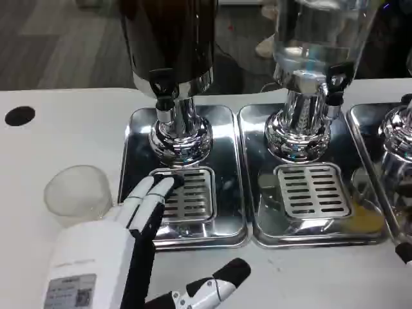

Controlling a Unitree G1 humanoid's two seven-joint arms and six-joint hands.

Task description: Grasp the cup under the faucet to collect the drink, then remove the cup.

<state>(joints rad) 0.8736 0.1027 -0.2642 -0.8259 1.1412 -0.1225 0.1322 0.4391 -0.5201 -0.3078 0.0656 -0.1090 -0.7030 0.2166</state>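
Cup (77, 192) stands upright, mouth up, left of tray (138, 167).

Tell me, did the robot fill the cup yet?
Not yet. The clear plastic cup stands empty on the white table, left of the dark dispenser's drip tray. The left hand reaches over the grate, holding nothing. Grasping, filling under the faucet and removing remain.

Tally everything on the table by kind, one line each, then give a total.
Dispensers: 3 (dark, clear, one cut off at the right edge)
Drip trays: 3 ()
Cups: 1
Hands: 2, left and right
Total: 9
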